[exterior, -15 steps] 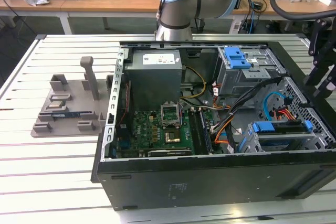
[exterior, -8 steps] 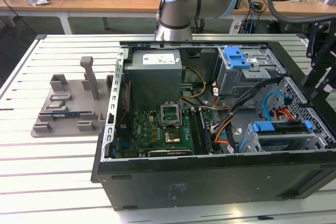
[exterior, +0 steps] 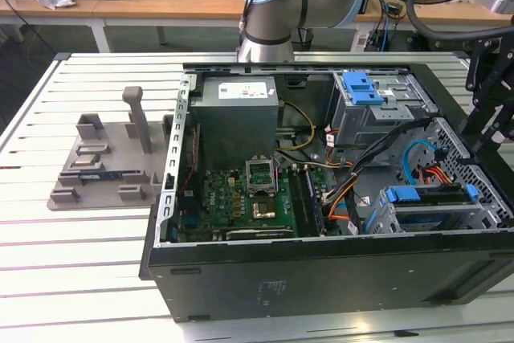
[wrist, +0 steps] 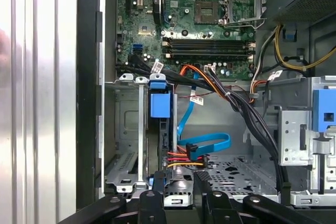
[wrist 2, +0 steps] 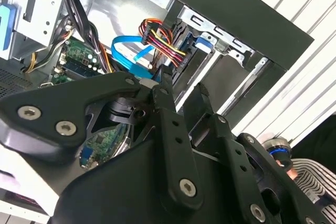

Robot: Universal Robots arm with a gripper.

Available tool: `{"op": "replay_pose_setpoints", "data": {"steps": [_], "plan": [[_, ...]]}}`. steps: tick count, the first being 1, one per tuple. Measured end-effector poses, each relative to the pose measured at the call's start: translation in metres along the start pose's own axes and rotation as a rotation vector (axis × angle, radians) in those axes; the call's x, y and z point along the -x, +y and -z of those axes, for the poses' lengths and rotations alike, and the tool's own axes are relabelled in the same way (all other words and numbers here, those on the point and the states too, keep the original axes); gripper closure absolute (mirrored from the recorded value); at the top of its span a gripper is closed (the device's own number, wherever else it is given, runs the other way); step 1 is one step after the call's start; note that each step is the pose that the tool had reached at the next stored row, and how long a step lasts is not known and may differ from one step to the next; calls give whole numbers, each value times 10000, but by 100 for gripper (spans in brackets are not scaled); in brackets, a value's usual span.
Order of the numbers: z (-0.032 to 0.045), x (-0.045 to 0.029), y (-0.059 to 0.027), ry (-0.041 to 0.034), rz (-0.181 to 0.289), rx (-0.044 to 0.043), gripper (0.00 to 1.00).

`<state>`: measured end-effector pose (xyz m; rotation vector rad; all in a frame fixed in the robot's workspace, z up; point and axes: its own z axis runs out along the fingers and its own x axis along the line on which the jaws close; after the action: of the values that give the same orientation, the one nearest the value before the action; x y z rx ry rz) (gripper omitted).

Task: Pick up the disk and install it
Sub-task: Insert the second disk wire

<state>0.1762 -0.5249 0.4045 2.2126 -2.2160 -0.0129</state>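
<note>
The disk (exterior: 424,196) stands on edge in the grey drive cage (exterior: 385,218) at the case's near corner on the exterior view's right, its blue carrier along the top. In the first wrist view the carrier's blue tab (wrist: 160,103) sits in a cage slot, with red, yellow and black wires (wrist: 184,157) at the disk's end. My gripper (exterior: 484,130) hangs above the case's end, higher than the disk and apart from it. Its black fingers (wrist: 158,182) are spread, and the gripper (wrist: 180,178) is open and holds nothing. In the second wrist view the gripper (wrist 2: 181,85) points toward the cage and the disk's carrier (wrist 2: 202,43).
A blue latch bracket (exterior: 361,86) tops the grey drive bay (exterior: 377,118) at the back. Blue flat cables (wrist: 205,142) and black wire bundles (wrist: 247,114) cross the case beside the cage. The motherboard (exterior: 241,198) fills the middle. A grey fixture (exterior: 104,166) lies on the slatted table (exterior: 72,255).
</note>
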Motion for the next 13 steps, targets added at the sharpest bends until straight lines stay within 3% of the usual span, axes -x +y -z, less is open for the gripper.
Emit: {"op": "replay_pose_setpoints", "data": {"steps": [7,13], "plan": [[-63,53,8,-1,1,0,64],[-154,82,74,5,14,-1,64]]}}
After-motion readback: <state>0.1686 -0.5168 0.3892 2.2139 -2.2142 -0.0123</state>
